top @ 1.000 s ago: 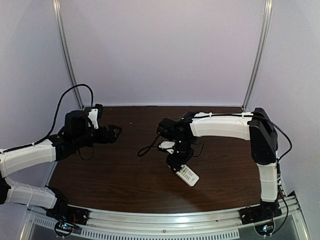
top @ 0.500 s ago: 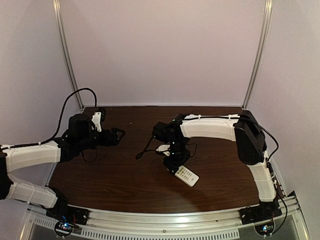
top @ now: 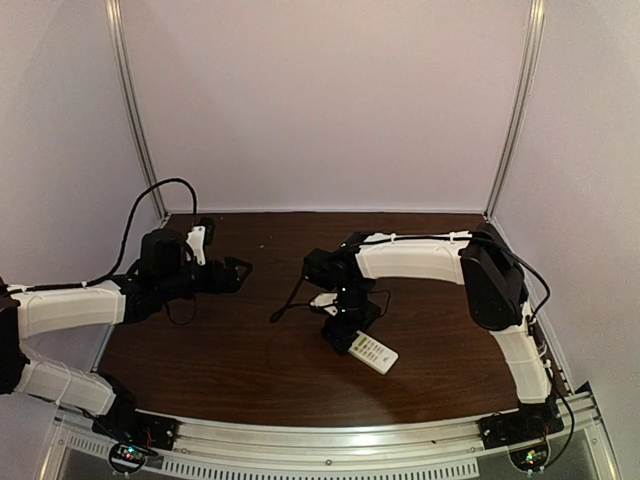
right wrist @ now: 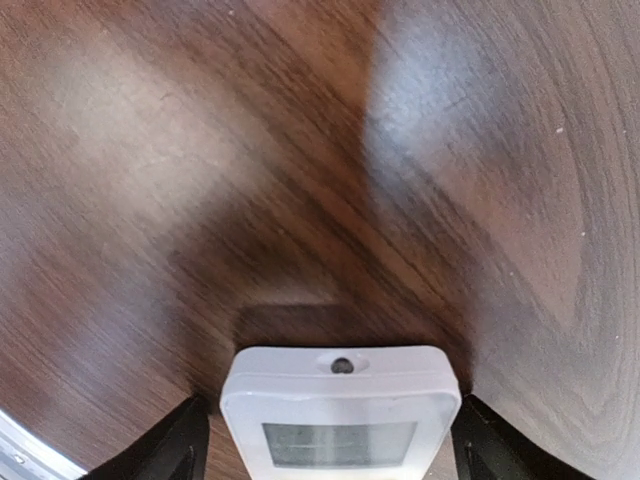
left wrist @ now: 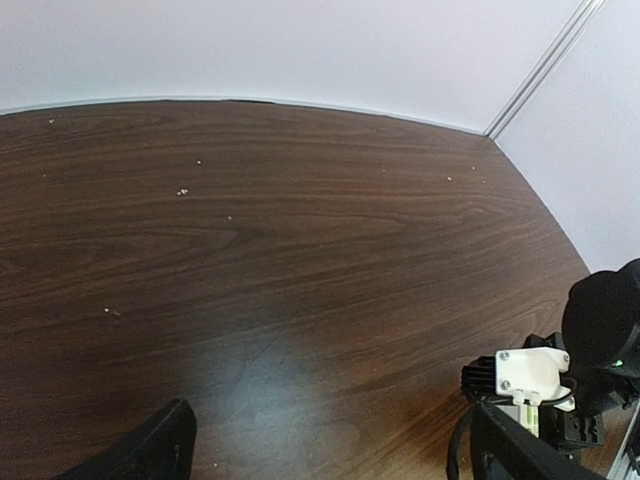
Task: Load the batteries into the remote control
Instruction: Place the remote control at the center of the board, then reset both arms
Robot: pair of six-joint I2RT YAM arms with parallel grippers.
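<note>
My right claw stands open astride the remote control, which lies flat on the table. My left claw gapes wide, holding nothing, well left of the remote control.

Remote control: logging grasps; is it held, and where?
Unclear: right end effector straddles remote control at its display end, slight gap showing; left end effector holds nothing.
</note>
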